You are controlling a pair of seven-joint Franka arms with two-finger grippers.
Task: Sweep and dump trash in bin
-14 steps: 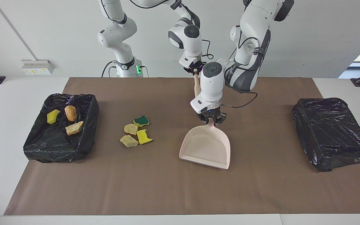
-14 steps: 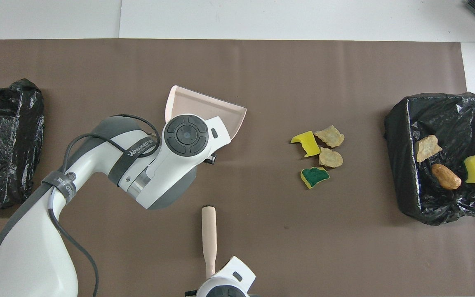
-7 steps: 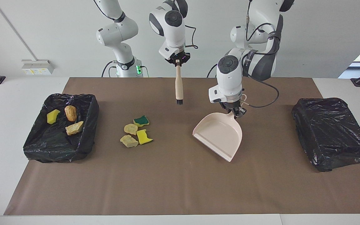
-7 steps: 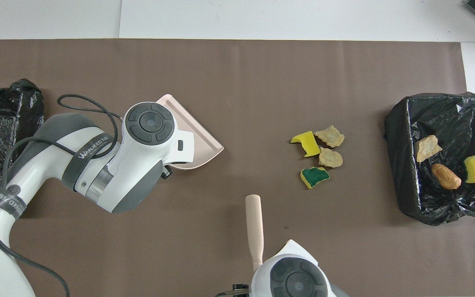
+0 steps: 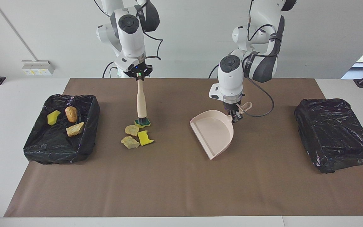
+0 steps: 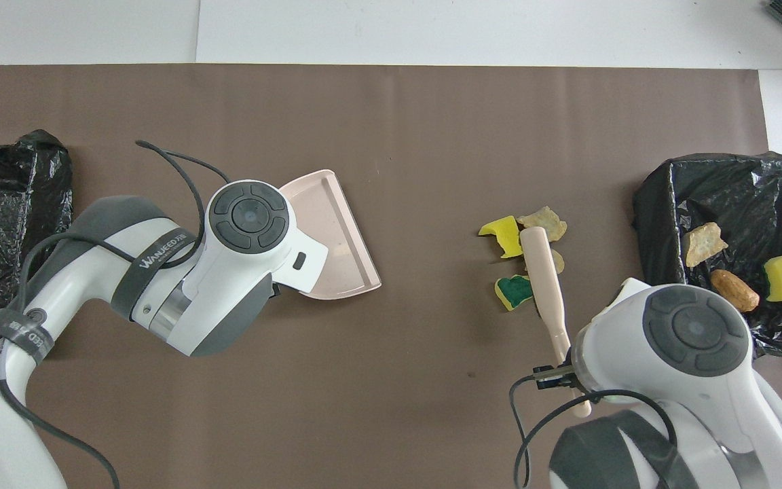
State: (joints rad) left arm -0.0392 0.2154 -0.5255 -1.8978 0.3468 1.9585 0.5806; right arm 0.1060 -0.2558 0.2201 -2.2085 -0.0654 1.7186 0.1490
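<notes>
From the facing view, the right gripper [image 5: 139,76], upper centre-left, pinches the brush [image 5: 141,104] by its handle top, bristles in the air in front of the green-topped scrap [image 5: 146,123]. Three more loose scraps [image 5: 136,136] lie just below it. Right of centre, the left gripper [image 5: 234,114] clamps the dustpan [image 5: 213,132] handle; whether the pan touches the mat is hard to judge. Three scraps [image 5: 64,120] sit in the bin [image 5: 87,138] at left.

From overhead, the brush [image 6: 544,285] slants across the pile [image 6: 512,234], centre-right; the dustpan [image 6: 340,231] is centre-left, the bin [image 6: 656,204] at the right edge.
</notes>
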